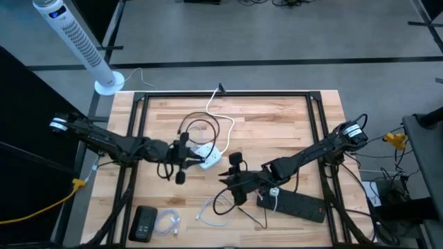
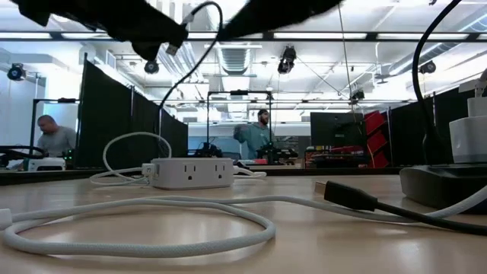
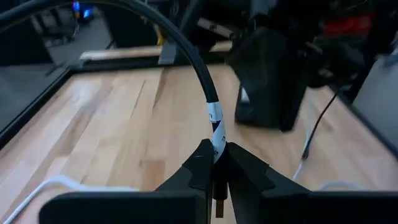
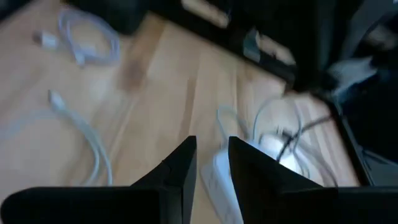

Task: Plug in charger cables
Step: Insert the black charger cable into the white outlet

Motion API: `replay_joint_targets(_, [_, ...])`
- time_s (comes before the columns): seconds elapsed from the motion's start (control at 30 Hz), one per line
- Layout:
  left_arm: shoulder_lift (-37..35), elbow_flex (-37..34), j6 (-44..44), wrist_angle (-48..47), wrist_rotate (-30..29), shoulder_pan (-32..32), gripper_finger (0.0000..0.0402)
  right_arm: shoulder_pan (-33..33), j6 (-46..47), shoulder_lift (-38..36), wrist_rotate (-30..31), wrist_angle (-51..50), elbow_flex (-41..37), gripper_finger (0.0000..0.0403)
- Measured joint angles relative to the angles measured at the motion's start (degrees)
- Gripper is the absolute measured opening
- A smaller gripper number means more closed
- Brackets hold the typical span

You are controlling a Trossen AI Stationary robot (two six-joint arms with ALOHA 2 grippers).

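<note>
From above, the left gripper point(image 1: 181, 158) hangs beside the square white socket cube point(image 1: 208, 155); its wrist view shows matte fingers point(image 3: 199, 165) pinched on a glossy black cable point(image 3: 186, 53); the right gripper point(image 4: 211, 163) stands slightly parted, empty, off to the front right of the cube.

Grey floor point(image 1: 277, 41), black partitions point(image 2: 122, 122) (bright ceiling lights overhead).
</note>
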Motion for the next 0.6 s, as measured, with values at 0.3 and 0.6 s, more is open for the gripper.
replay_joint_targets(0.3, [4.42, -1.26, 0.53, 6.72, 0.31, -2.11, 0.002, -2.87, 3.82, 0.0, 0.37, 11.97, 0.02, 0.0109])
replay_joint_targets(0.6, [8.47, -1.34, 2.99, 11.79, -0.22, -2.58, 0.002, -5.02, 9.77, 0.0, -0.56, 13.0, 0.09, 0.0123])
